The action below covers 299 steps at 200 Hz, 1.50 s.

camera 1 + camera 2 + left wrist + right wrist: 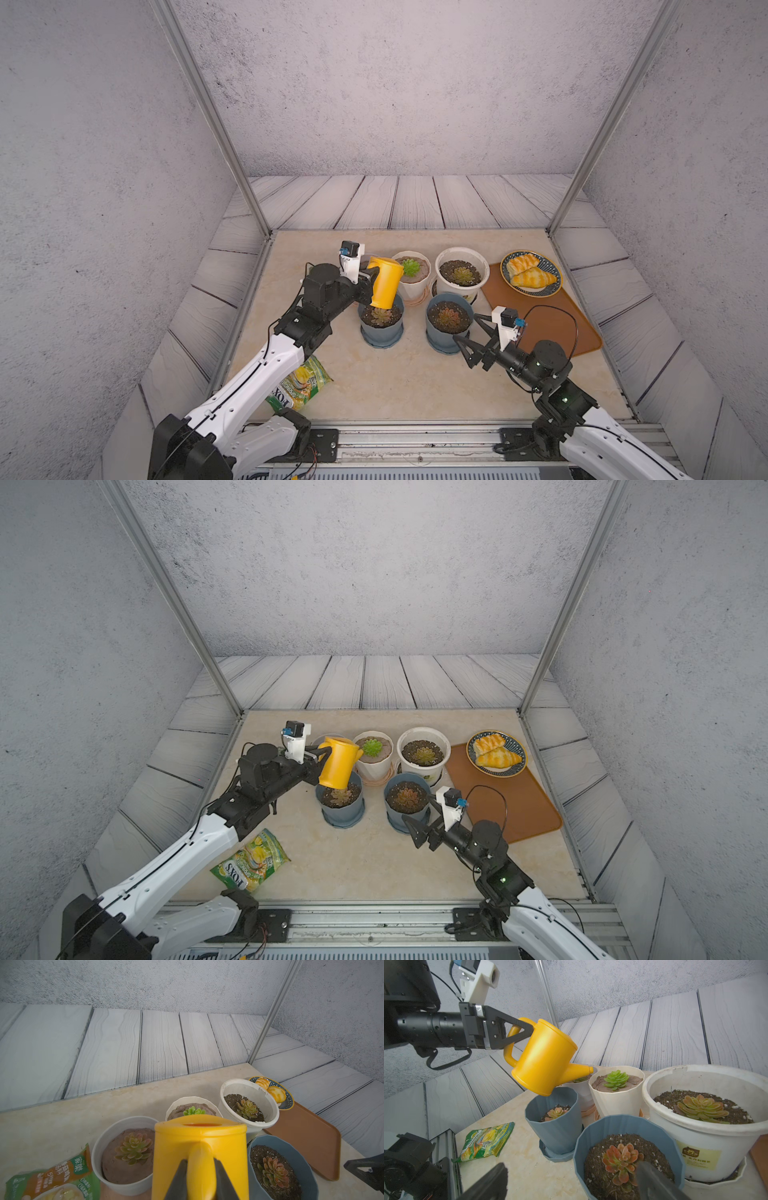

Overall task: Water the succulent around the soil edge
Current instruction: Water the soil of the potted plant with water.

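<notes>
The beige table [374,386] is carrying a tight cluster of 5 potted plants: a large round white pot [664,1130], 2 blue faceted pots, a cream faceted pot [616,1101], and a plain white pot [98,1159] at the back, which the can is hiding in both top views. The left arm is holding the yellow watering can [386,284] in the air, tipped forward. Its base is hanging over the left-hand blue pot [380,338] and the succulent [380,316] in it, while its spout [579,1070] is reaching toward the rims of the 2 back pots. No water is showing at the spout, so I am judging this to be the positioning step just ahead of the pour. Which plant is being targeted I cannot tell. The next move is calling for the spout tip to sit low over the soil just inside 1 rim, then a gentle tilt while circling, sparing the rosette.

The left gripper [529,1029] is pinching narrowly on the can's handle [510,1043], with 1 finger on each side. The right gripper [465,328] is standing wide and empty beside the right-hand blue pot [440,343]. 1 finger [652,1180] is lying close to that pot's rim; whether it is touching I cannot tell.
</notes>
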### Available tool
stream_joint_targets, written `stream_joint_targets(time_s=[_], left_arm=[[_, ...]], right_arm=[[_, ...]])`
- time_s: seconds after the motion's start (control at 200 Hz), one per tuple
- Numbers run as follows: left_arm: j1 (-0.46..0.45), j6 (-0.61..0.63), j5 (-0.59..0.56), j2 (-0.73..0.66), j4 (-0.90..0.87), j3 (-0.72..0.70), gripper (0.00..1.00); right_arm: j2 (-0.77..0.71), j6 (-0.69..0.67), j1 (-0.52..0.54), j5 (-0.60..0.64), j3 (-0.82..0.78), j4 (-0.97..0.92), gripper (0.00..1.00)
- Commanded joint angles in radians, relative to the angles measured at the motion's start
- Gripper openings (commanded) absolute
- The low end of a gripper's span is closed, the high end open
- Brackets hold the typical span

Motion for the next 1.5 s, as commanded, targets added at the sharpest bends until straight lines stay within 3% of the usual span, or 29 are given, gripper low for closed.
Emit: stream_joint_targets(time_s=[0.0,0.415,0.871,1.491], left_arm=[[-0.006,0.012,0.020,0.017,-0.042,0.066,0.00],[-0.035,0.048,0.006,0.167,-0.179,0.231,0.00],[-0.140,0.149,-0.127,0.292,-0.327,0.417,0.00],[-0.173,0.184,-0.120,0.443,-0.396,0.601,0.00]], right_arm=[[0.015,-0.007,0.003,0.010,0.037,0.004,1.00],[0.009,-0.004,0.003,-0.003,0.040,-0.002,1.00],[-0.007,-0.001,0.003,-0.010,0.040,-0.002,1.00],[-0.089,0.001,0.003,0.019,0.035,-0.040,1.00]])
